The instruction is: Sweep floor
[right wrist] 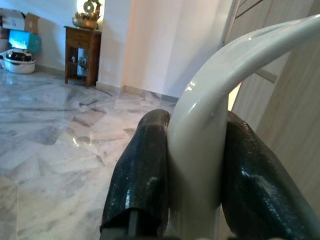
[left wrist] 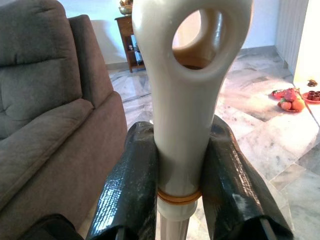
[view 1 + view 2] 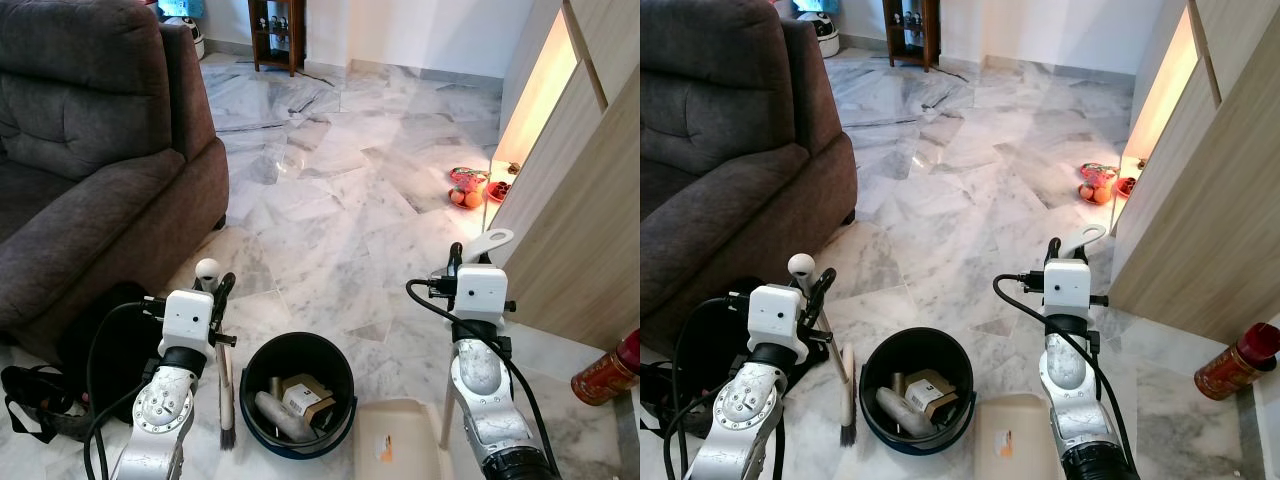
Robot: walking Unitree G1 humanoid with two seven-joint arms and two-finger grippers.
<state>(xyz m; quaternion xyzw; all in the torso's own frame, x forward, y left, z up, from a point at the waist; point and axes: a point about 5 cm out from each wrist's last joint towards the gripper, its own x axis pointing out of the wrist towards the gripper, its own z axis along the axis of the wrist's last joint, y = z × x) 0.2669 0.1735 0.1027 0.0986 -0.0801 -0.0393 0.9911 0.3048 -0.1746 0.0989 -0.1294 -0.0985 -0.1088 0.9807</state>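
Note:
My left gripper (image 3: 217, 291) is shut on the cream handle of a hand brush (image 2: 185, 75). The handle stands upright and its dark bristles (image 3: 226, 434) hang down just left of a black bucket (image 3: 262, 357). The bucket holds a cardboard roll and bits of packaging. My right gripper (image 3: 456, 262) is shut on the white curved handle (image 1: 240, 55) of a cream dustpan (image 3: 400, 440). That pan rests on the marble floor to the right of the bucket, between my two arms.
A dark grey sofa (image 3: 90, 150) fills the left side, with a black bag (image 3: 40, 400) at its foot. A wooden cabinet wall (image 3: 580, 200) runs along the right, with a red canister (image 3: 605, 375) and a plate of fruit (image 3: 468, 188) by it. Open marble floor stretches ahead.

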